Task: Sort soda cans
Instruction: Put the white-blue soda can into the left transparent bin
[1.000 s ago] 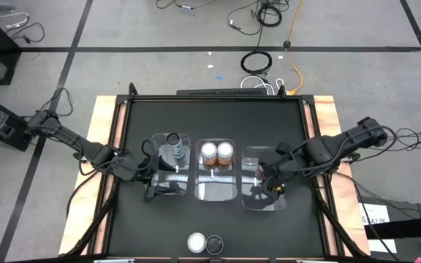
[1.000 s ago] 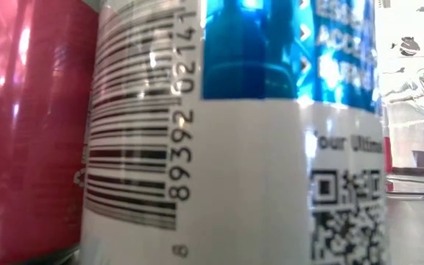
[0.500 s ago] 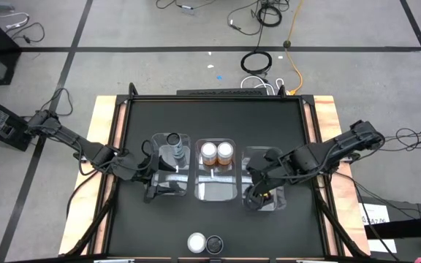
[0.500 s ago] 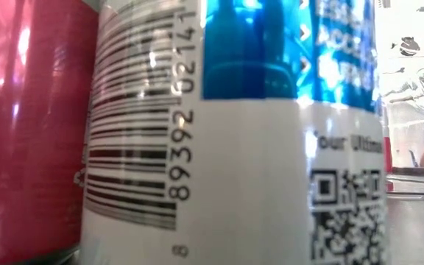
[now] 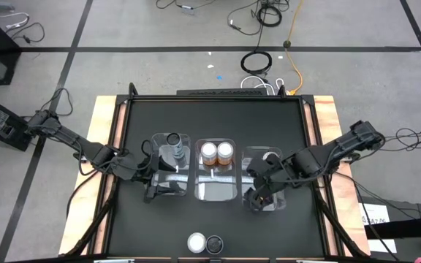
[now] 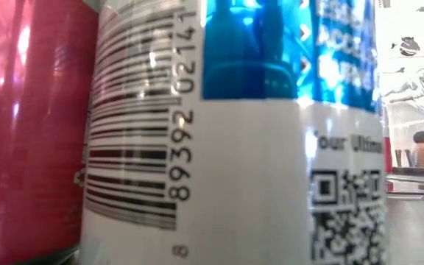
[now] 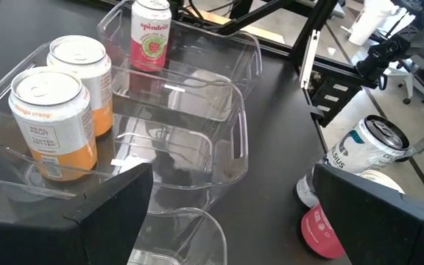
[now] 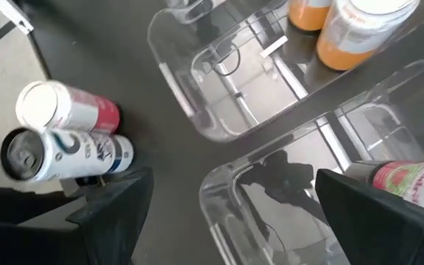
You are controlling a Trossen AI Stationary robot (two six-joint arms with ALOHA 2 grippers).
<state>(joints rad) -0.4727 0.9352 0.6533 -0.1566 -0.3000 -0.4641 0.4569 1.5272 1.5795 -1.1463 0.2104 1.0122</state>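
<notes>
Two orange cans (image 5: 217, 152) stand in the middle clear bin (image 5: 216, 191), also plain in the left wrist view as orange cans (image 7: 65, 103). A pink can (image 7: 151, 33) stands upright at the right bin's far end, and shows as the pink can (image 8: 411, 180) in the right wrist view. One dark can (image 5: 174, 139) stands in the left bin. A red can (image 5: 196, 242) and a white-and-blue can (image 5: 214, 243) stand at the table's near edge. My left gripper (image 5: 159, 186) hovers open over the left bin. My right gripper (image 5: 258, 196) hovers open over the right bin's near part, empty.
The three clear bins sit side by side at mid-table, the right bin (image 5: 275, 206) under my right arm. The near-edge red can (image 6: 28, 125) and white-and-blue labelled can (image 6: 234, 132) fill the low view. Bare black table lies beyond the bins. A person (image 6: 422, 147) shows far behind.
My right gripper has shifted a little toward the table's left and near edge over the right bin, the arm's forearm swinging with it. The left arm and all the cans have kept still.
</notes>
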